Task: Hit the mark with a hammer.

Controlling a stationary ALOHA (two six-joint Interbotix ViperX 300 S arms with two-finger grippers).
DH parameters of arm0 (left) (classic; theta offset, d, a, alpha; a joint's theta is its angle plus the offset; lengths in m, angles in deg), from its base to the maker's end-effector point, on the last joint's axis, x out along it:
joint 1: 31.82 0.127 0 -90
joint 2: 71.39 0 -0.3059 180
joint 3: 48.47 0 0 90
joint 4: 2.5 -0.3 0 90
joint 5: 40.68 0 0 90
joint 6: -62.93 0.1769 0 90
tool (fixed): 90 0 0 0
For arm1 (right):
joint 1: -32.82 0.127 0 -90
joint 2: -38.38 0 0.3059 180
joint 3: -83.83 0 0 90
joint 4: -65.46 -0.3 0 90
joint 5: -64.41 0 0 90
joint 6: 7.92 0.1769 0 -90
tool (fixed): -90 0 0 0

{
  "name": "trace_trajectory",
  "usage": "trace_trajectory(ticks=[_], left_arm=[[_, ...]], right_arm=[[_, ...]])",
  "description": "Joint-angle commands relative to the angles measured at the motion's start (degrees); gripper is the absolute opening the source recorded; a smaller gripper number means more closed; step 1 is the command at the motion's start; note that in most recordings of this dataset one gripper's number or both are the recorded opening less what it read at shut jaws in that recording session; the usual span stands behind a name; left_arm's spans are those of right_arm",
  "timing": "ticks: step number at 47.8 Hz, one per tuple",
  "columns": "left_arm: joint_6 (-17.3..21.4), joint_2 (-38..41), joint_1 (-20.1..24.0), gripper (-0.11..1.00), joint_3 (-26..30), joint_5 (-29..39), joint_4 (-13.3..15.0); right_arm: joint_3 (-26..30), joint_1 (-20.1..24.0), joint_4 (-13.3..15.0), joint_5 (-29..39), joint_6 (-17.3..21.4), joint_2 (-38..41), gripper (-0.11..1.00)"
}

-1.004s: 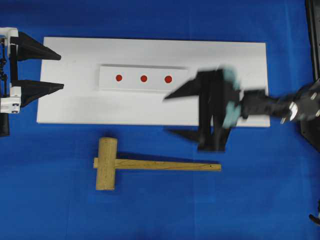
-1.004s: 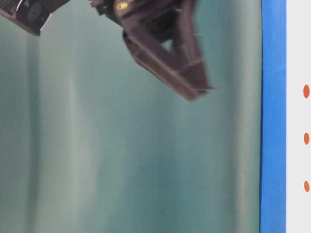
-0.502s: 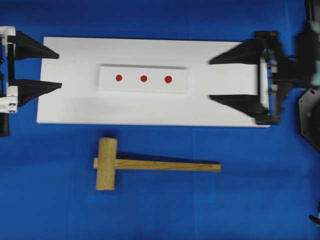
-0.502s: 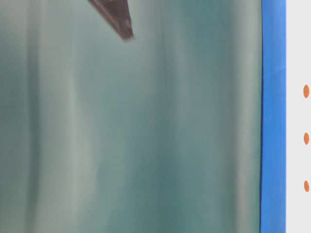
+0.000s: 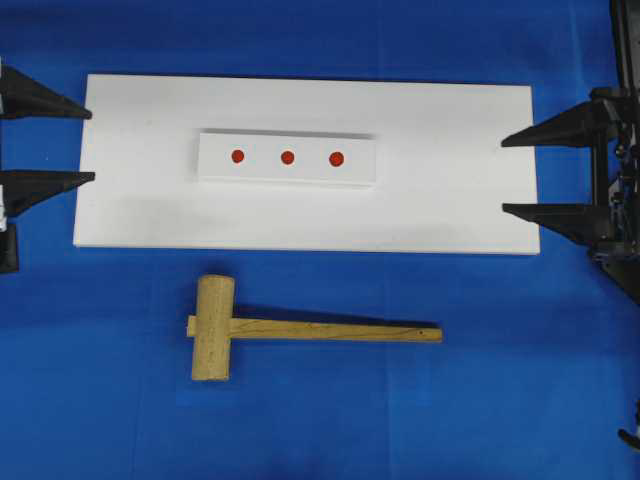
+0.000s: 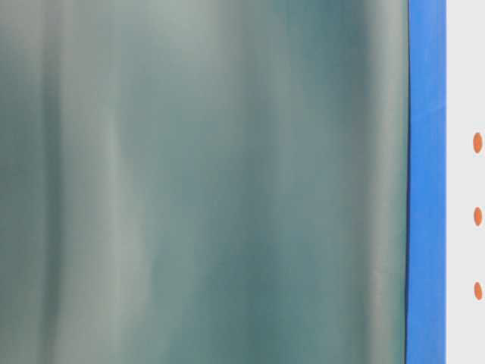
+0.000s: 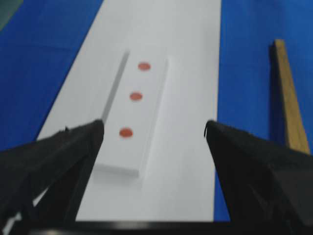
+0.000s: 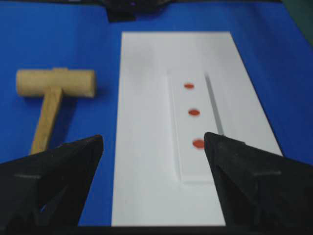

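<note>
At the right edge of the overhead view the right gripper (image 5: pixel 520 173) stands spread wide and empty, having pulled back from the middle of the white board (image 5: pixel 450 210). At the left edge, the left gripper (image 5: pixel 90 145) gapes empty too. One raised strip (image 5: pixel 215 168) bears three red marks (image 5: pixel 287 157). One hammer (image 5: pixel 214 327) lies on the blue cloth (image 5: pixel 500 400) below the board, untouched.

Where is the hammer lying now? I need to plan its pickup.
Overhead view: the hammer lies flat on the blue cloth, just below the white board, head toward the left.
</note>
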Motion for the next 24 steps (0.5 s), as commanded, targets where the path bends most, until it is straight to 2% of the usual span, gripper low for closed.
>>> trace_trajectory(ticks=[1, 9, 24], left_arm=[[0.1, -0.9, -0.4, 0.82, 0.0, 0.7, 0.0], [0.1, -3.2, -0.9, 0.81, -1.2, 2.0, 0.0], [0.2, -3.9, -1.0, 0.81, -3.6, 0.6, 0.0]], right_arm=[[-1.4, 0.0, -0.8, -1.0, 0.2, -0.8, 0.75], [-4.5, 0.0, -2.4, -1.8, 0.2, -1.6, 0.75], [-5.5, 0.0, -2.4, -1.8, 0.2, -1.9, 0.75]])
